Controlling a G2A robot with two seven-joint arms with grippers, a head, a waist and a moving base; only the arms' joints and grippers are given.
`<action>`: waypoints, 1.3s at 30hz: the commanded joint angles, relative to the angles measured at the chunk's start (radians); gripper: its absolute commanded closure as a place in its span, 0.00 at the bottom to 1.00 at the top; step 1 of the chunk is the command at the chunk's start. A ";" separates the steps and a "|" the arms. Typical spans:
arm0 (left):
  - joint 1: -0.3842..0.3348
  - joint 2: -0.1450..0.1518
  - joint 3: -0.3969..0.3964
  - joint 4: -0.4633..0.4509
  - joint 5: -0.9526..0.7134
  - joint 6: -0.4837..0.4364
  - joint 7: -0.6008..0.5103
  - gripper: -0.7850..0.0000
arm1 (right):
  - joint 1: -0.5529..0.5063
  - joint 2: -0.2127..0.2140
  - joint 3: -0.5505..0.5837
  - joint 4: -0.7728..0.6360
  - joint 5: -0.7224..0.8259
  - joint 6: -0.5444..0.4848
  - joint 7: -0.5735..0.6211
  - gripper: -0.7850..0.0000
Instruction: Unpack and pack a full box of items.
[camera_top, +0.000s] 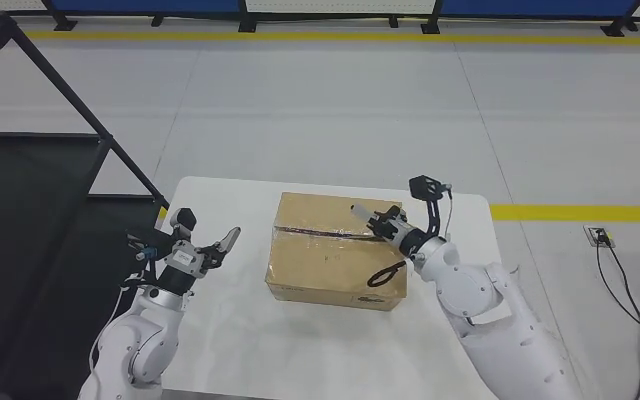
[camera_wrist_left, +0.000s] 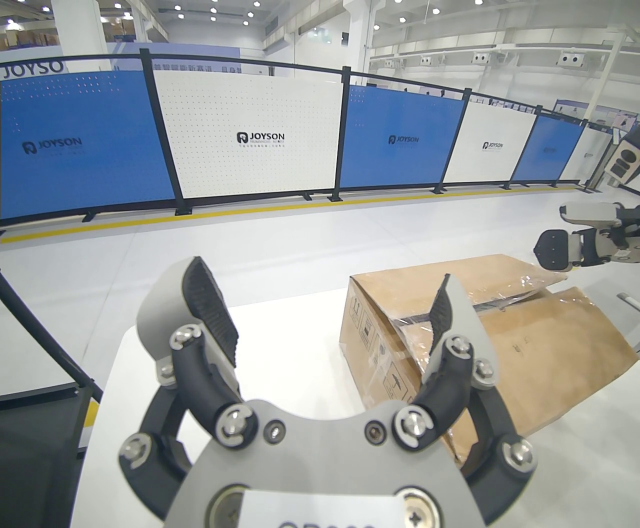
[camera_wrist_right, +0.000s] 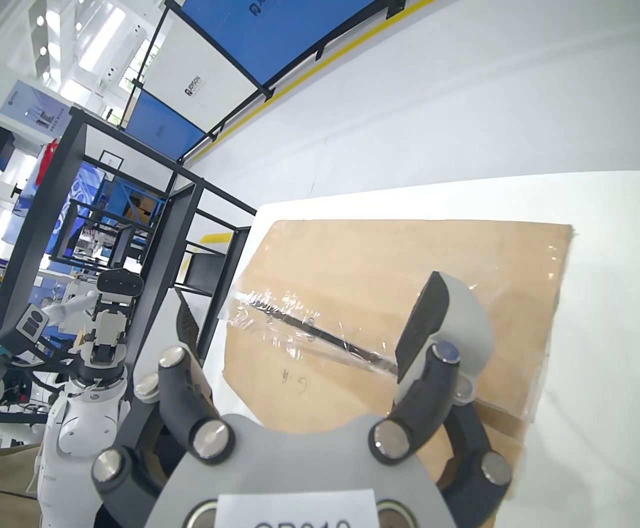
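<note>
From above, the cardboard box sits in the middle of the white tabletop, flaps down, with crumpled clear tape along its centre seam. The left gripper is over the tabletop just beside the box's left end, with its fingers spread and nothing between them. The right gripper is at the box's right end, its fingers also spread wide, both reaching over the box top. In the left wrist view, the left gripper shows two dark ribbed pads held well apart, framing bare tabletop and the near corner of the box. The tape is wrinkled over a dark gap in the seam, and the right gripper hangs above the far end of the box. In the right wrist view, the right gripper is above the box with fingers parted and holding nothing. One finger lies over the taped seam. I cannot tell whether it touches the cardboard.
</note>
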 joint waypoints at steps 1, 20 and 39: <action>-0.001 0.001 0.001 0.001 0.000 0.000 -0.001 0.00 | -0.016 0.002 0.020 -0.013 0.001 0.008 -0.007 0.00; -0.011 0.006 0.015 0.007 0.000 0.012 0.000 0.00 | -0.095 0.007 0.161 -0.077 0.190 -0.033 -0.001 0.00; 0.044 0.012 -0.016 0.005 -0.028 0.030 0.045 0.00 | 0.393 -0.050 -0.069 0.444 0.376 0.099 0.350 0.00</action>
